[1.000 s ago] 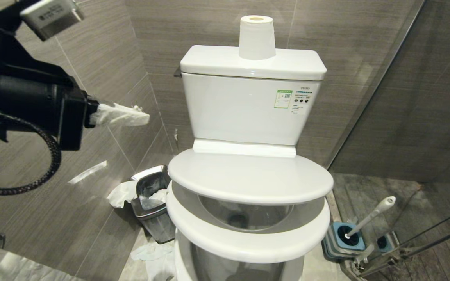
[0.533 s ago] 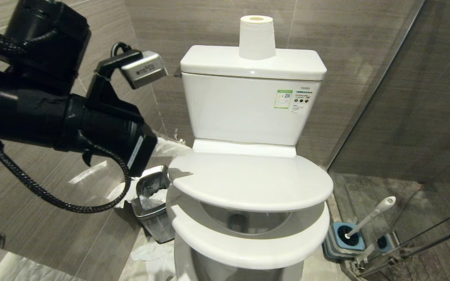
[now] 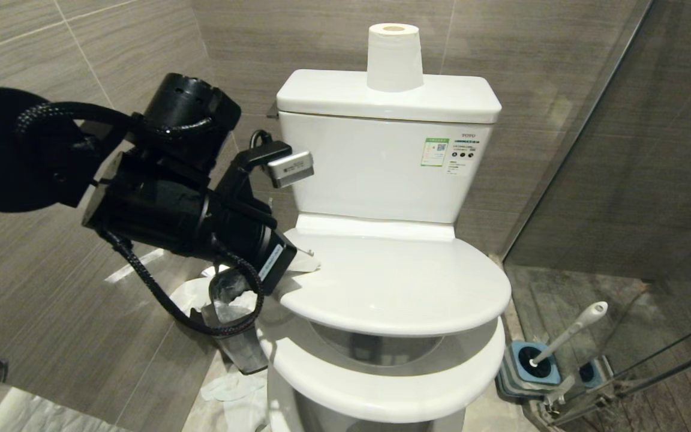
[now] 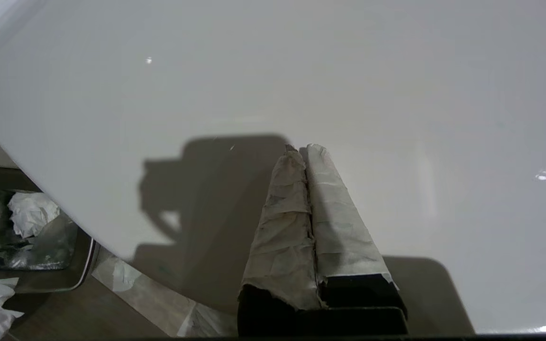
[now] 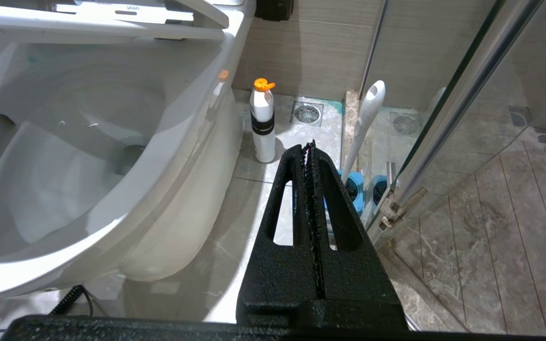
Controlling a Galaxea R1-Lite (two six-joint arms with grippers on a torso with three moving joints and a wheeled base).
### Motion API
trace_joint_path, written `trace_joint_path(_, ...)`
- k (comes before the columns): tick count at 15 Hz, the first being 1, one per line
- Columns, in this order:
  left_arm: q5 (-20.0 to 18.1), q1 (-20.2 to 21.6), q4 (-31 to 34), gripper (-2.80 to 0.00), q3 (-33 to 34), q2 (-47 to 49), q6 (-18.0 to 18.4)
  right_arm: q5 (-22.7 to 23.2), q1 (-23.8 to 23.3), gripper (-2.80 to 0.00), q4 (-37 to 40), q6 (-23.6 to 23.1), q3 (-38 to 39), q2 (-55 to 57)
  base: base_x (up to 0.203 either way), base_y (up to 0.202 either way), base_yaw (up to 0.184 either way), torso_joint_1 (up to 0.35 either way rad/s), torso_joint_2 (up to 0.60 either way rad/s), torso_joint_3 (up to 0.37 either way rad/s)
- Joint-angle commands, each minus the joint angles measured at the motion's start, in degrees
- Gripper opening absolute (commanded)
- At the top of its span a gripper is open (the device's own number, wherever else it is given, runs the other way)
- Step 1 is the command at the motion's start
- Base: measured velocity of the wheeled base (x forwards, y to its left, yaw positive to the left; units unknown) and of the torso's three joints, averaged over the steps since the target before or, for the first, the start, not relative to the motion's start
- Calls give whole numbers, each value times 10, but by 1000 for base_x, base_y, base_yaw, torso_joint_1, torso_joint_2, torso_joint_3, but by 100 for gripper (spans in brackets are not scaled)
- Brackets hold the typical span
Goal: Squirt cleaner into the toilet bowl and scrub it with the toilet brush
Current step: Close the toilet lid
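Note:
The white toilet bowl (image 3: pixel 375 351) shows under its seat (image 3: pixel 381 384) and a half-lowered lid (image 3: pixel 399 282). My left gripper (image 3: pixel 309 264), its fingers wrapped in pale tape, is shut and empty, with its tips (image 4: pixel 305 148) against the lid's top near the left edge. The toilet brush (image 3: pixel 570 333) leans in its blue holder (image 3: pixel 528 363) on the floor to the right. My right gripper (image 5: pixel 310 144) hangs shut and empty low beside the bowl (image 5: pixel 64 156), pointing toward the brush handle (image 5: pixel 365 118). A white bottle with an orange cap (image 5: pixel 262 121) stands on the floor by the toilet.
A steel bin (image 3: pixel 231 300) with crumpled tissue stands left of the toilet, right under my left arm. A paper roll (image 3: pixel 394 57) sits on the cistern. A glass shower door (image 3: pixel 621 180) closes off the right side, just behind the brush holder.
My left arm has swung down and to the right, from beside the wall onto the lid. The lid has sunk lower over the seat.

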Motion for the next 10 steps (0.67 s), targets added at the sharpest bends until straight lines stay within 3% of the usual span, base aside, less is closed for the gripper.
trace_joint_path(1,3,-9,3,-280,3,32,-7,0,0,-280,0,0,0,1,0,0,0,0,0,0)
trace_joint_path(5,18,-19,3,-280,3,56,-14,0,0,-280,0,0,0,1,0,0,0,0,0,0)
trace_joint_path(10,61,-24,7,-280,14,83,-47,0,0,-280,0,0,0,1,0,0,0,0,0,0)
